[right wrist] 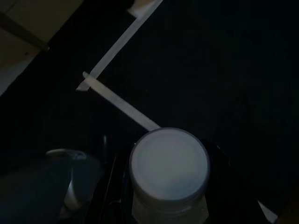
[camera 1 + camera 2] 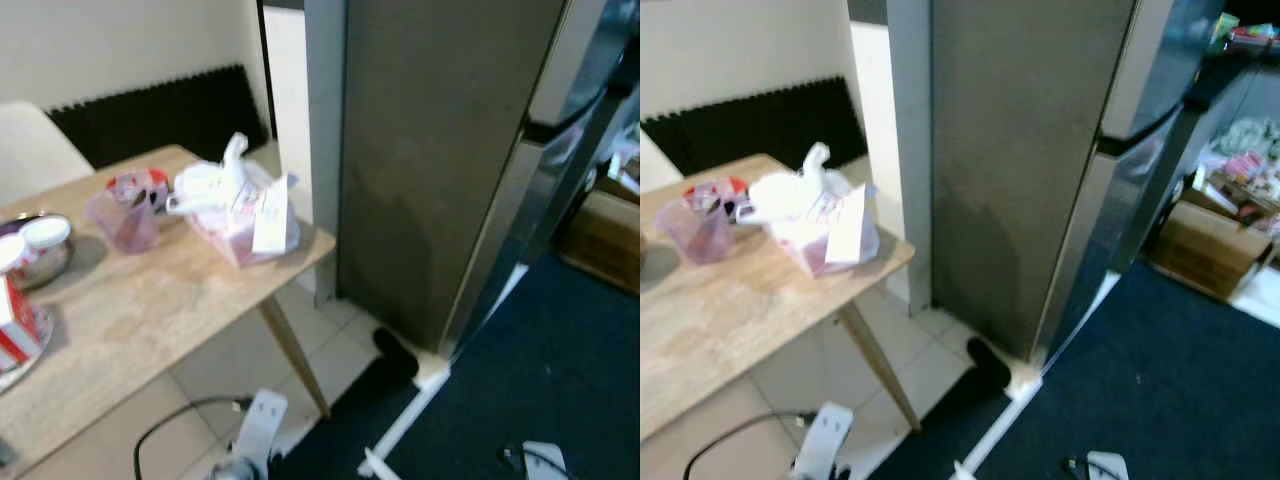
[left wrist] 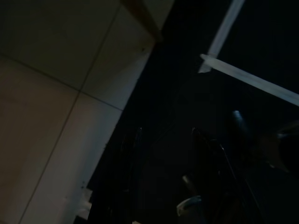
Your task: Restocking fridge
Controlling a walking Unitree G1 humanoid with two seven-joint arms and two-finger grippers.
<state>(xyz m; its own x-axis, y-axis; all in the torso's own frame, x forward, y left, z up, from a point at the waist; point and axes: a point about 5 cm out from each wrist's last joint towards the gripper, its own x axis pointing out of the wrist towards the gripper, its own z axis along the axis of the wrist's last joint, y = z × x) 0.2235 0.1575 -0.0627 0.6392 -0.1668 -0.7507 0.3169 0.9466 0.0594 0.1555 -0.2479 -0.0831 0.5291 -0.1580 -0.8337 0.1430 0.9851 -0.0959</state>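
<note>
You are mid-carry. The right gripper [image 1: 163, 205] is clamped on a white-lidded jar [image 1: 169, 168], its black fingers hugging both sides, and the arm hangs low over the dark carpet [image 2: 560, 370]. The fridge [image 2: 440, 150] stands at your 12 o'clock with its door closed, as far as you can see. The table [image 2: 150, 300] sits at 10 o'clock, with a bag [image 2: 240, 215] and tubs on it. The left gripper [image 3: 163, 177] hangs in the shade; whether its fingers are apart or together, or hold anything, you cannot tell. Next, you likely need to step round to the fridge front at 1 o'clock and open the door with the left arm.
</note>
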